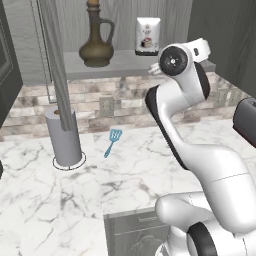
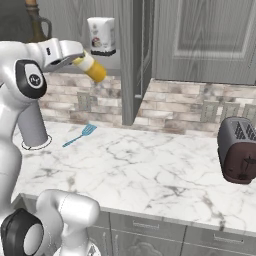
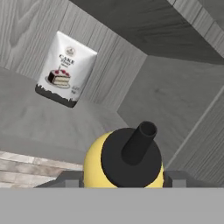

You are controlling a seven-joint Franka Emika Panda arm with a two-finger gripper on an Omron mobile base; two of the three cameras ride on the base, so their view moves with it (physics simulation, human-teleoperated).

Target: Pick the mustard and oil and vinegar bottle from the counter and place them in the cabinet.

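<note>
My gripper (image 2: pixel 79 60) is shut on the mustard (image 2: pixel 93 69), a small yellow squeeze bottle held up at shelf height in front of the open cabinet (image 2: pixel 120 62). The hand view looks along the mustard (image 3: pixel 123 160): its dark nozzle cap points back towards the hand camera over the grey shelf floor (image 3: pixel 39 120). The oil and vinegar bottle (image 1: pixel 96 42), a dark olive-brown jug with a cork stopper, stands upright on the cabinet shelf (image 1: pixel 125 63) at its left; its handle shows as the oil and vinegar bottle (image 2: pixel 36 26) behind my arm. The counter (image 1: pixel 50 200) lies below.
A white printed cake-mix bag (image 1: pixel 148 36) (image 3: pixel 65 70) stands at the back of the shelf. The cabinet door (image 1: pixel 56 60) hangs open, edge-on. On the marble lie a blue spatula (image 1: pixel 113 141) and a grey paper-towel roll (image 1: pixel 65 137); a dark toaster (image 2: pixel 237 150) sits right.
</note>
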